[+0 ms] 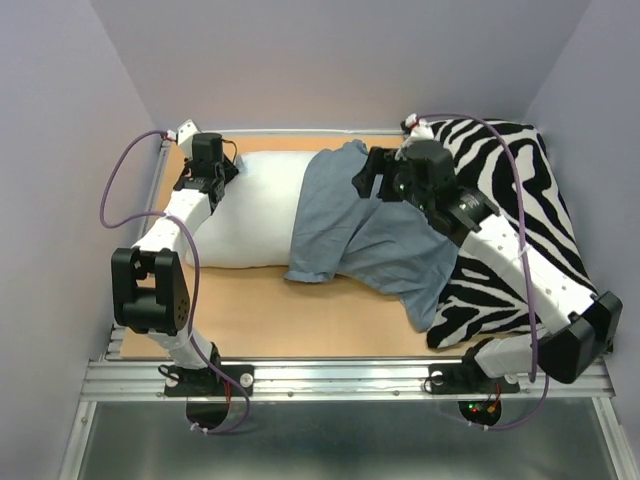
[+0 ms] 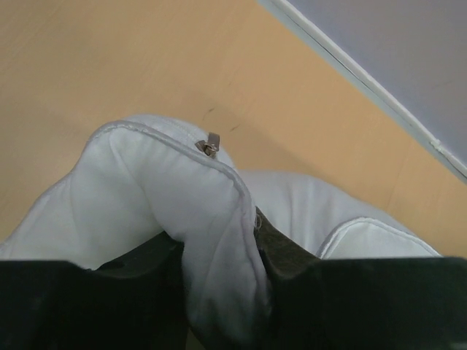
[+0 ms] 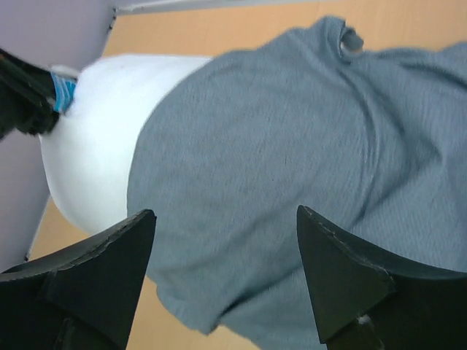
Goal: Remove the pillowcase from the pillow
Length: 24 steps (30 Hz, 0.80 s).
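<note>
Pillow half bared on the table (image 1: pixel 300 318), its sack bunched toward the right.

From the left: the left gripper (image 1: pixel 214 176) is opening around a fold at the left end of the pillow (image 1: pixel 250 210), beside a small metal zip pull (image 2: pixel 209 145). A blue tag (image 3: pixel 64 92) shows at that same end. The pillow's left part lies bare, and the pillowcase (image 1: pixel 365 235), plain dull blue side out, covers its right end. I cannot tell whether that end is still inside the sack. The right gripper (image 3: pixel 225 213) hangs just over the cloth with jaws spread wide, grasping nothing. Farthest right sits a zebra-print cushion (image 1: pixel 510 190), and the sack's tail lies against it. Count: one pillow, one pillowcase, one cushion, two grippers.
</note>
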### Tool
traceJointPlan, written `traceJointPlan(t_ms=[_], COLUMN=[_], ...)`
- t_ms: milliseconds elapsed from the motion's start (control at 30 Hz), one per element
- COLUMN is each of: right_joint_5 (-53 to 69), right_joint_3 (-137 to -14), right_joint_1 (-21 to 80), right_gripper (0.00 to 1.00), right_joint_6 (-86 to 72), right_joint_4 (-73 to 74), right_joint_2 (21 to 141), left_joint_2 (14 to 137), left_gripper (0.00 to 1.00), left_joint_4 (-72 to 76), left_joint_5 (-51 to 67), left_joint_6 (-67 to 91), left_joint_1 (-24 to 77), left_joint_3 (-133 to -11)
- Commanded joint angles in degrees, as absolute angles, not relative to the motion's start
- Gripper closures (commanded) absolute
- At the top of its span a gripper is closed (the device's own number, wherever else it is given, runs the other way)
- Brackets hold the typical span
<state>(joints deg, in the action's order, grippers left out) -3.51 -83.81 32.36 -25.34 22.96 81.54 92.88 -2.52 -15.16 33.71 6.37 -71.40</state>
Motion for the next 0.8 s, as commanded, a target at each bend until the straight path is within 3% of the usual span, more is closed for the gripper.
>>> traceJointPlan(t_ms=[0, 200, 233, 400, 433, 467, 633, 767], right_joint_5=[-11.22, -15.03, -15.2, -19.68, -18.99, -18.9, -22.4, -21.53], right_joint_3=[-71.92, -62.06, -61.7, -59.59, -59.07, -58.63, -56.51, -57.74], right_joint_1=[42.14, 50.53, 50.8, 51.06, 51.06, 51.33, 51.77, 51.77], right_gripper=[0.17, 0.17, 0.18, 0.25, 0.27, 0.27, 0.18, 0.2], right_joint_6=[-29.52, -35.67, -36.12, -39.98, -39.99, -40.43, -40.61, -41.48], right_joint_4=[21.36, 13.46, 12.49, 11.95, 11.95, 11.95, 11.87, 11.52], right_joint_2=[77.09, 81.29, 82.86, 85.34, 84.82, 83.77, 78.58, 80.41], left_joint_2=[90.09, 87.02, 85.27, 79.38, 77.45, 76.65, 72.08, 65.58], left_gripper=[0.54, 0.41, 0.32, 0.27, 0.16, 0.14, 0.13, 0.12], left_joint_4=[-4.66, -7.11, -7.21, -8.7, -8.88, -9.31, -11.25, -10.9], left_joint_5=[-12.22, -14.32, -15.02, -15.38, -17.99, -18.97, -18.19, -21.89], left_joint_6=[30.68, 29.88, 29.62, 29.27, 29.01, 29.0, 32.5, 39.01], left_joint_1=[6.86, 7.99, 8.26, 10.01, 11.5, 12.12, 15.98, 20.65], left_joint_3=[-73.3, -75.85, -75.94, -74.45, -73.66, -73.39, -69.45, -60.05])
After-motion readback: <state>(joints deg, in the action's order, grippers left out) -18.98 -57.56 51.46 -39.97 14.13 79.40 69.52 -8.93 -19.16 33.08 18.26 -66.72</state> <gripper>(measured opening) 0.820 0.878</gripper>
